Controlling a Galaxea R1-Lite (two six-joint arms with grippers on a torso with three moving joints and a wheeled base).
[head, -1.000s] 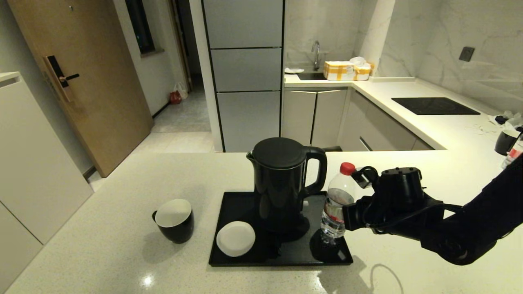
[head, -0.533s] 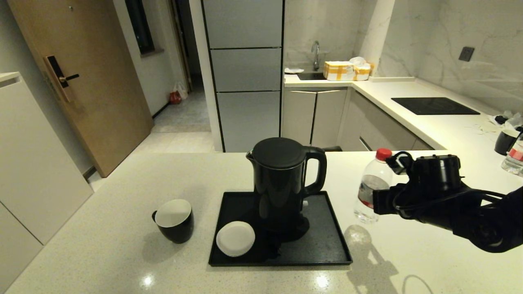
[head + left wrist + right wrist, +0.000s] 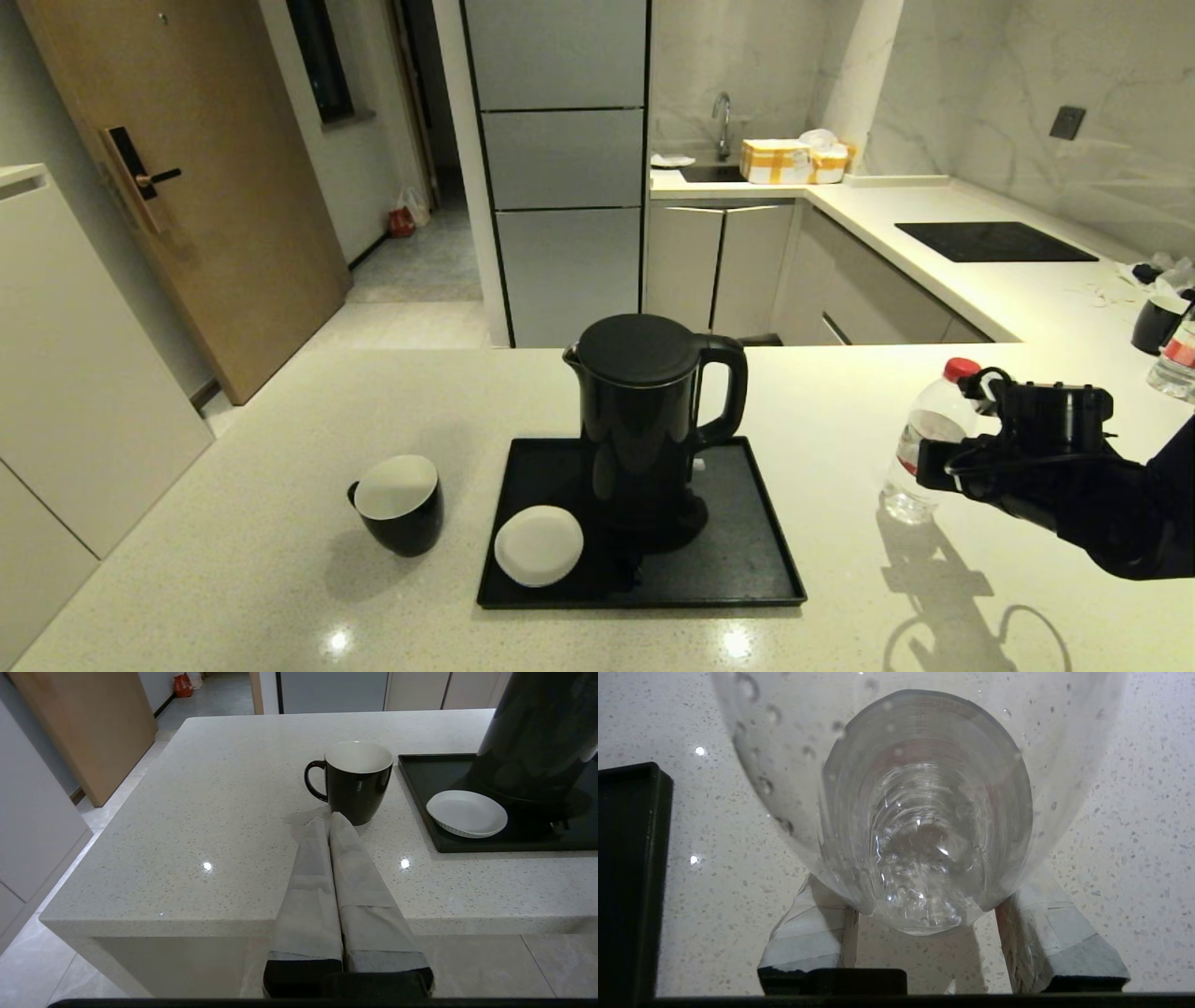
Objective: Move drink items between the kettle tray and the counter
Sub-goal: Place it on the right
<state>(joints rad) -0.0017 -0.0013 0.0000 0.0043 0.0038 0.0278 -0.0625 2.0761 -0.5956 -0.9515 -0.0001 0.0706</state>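
Black mug (image 3: 399, 505) first, white inside, nothing in it that I can see; it stands on the counter (image 3: 233, 560) just off the tray's left edge. From my left wrist camera the left gripper (image 3: 330, 820) is held up well above the counter, its two taped fingers pressed together on nothing, tips just short of the mug. Next, the kettle tray (image 3: 747, 569): on it one white coaster disc (image 3: 539, 545) near the front left corner and one tall black kettle (image 3: 652, 420), lid down, so I can't see its contents, and it hides the base beneath. Over to the right, well clear of the tray's right edge, my right gripper (image 3: 934, 457) is clamped on the water bottle (image 3: 920, 448), one finger each side; red cap up, tilted slightly. Its bottom is near the counter, but I can't tell if it touches. The right wrist camera is mostly filled by clear plastic. Count: one mug, one kettle, one bottle here.
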